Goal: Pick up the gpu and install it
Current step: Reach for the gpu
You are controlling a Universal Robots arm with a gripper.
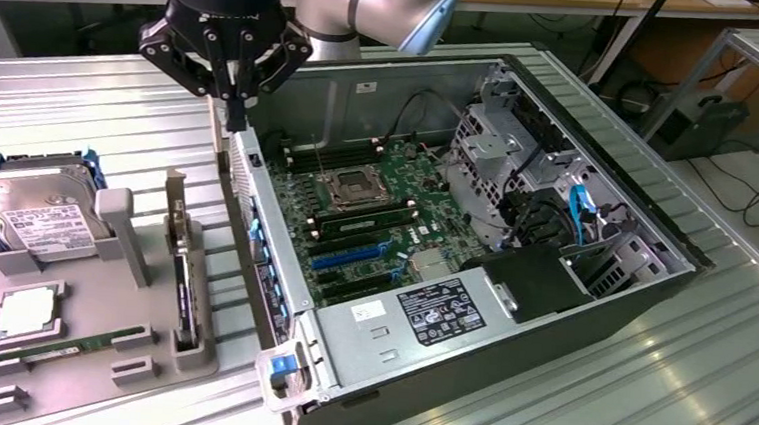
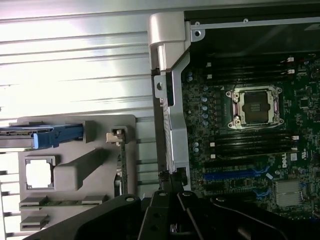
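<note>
We note gripper (image 1: 237,114) pressed together, empty, over computer case (image 1: 543,374) rear wall. Gpu (image 1: 187,259) upright in grey holder (image 1: 75,362), surface (image 1: 93,102) edge, exterior view's left.

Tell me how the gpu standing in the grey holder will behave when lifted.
The gpu looks like a flat, rigid board, so it is probably stiff, not floppy. It stands on its thin edge in the grey holder, so it may tip once lifted clear of it.
</note>
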